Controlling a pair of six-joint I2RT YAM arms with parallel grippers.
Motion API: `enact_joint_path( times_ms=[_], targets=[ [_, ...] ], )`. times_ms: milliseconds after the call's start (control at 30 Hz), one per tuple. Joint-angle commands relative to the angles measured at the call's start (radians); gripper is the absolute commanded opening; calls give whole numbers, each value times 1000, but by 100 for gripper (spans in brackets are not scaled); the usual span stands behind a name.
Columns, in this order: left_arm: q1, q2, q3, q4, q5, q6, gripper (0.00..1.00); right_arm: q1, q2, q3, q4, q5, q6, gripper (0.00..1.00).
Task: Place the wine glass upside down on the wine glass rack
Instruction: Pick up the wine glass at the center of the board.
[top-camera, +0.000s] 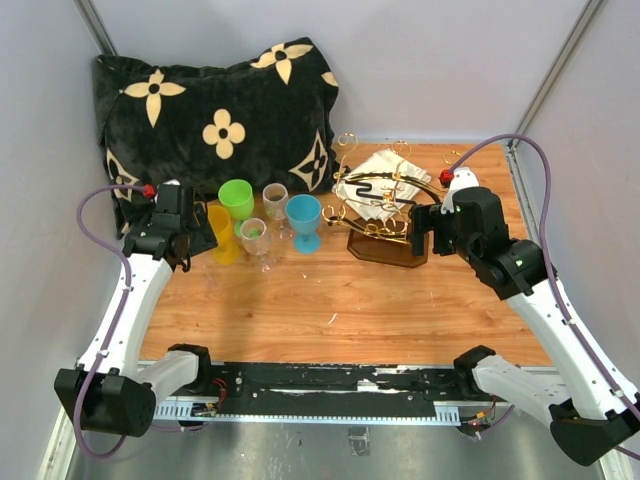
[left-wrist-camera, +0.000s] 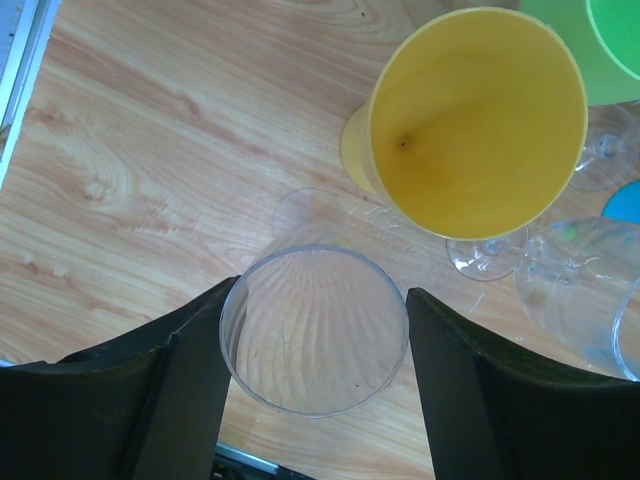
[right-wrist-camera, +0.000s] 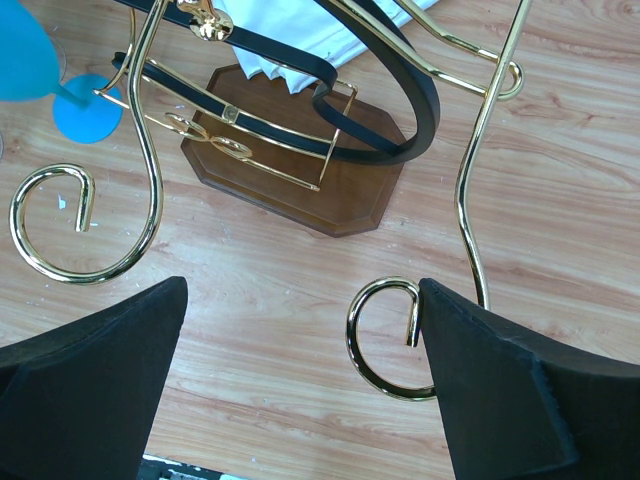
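Straddling the clear wine glass (left-wrist-camera: 313, 330) at the left, the left gripper (left-wrist-camera: 318, 300) flanks its bowl; clamped or not, I cannot tell. Likely light, slick, brittle: squeeze the bowl gently. Beside the rack (right-wrist-camera: 330, 190), the right gripper (right-wrist-camera: 300, 290) gapes empty.

Walls (top-camera: 450, 60): pale grey, plain, on three sides.
Table (top-camera: 330, 310): light brown wood.
Pillow (top-camera: 220, 110): black with cream flowers, against the back wall.
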Motion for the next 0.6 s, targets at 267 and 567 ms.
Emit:
enact_joint_path(
  times_ms=[267,567],
  targets=[
    [8,16,4,16,-61,5,85,8,-2,-20,-65,30,-4,98],
    [8,39,5,29,-80,14,70,8,-4,-16,-65,20,-3,98]
  ],
)
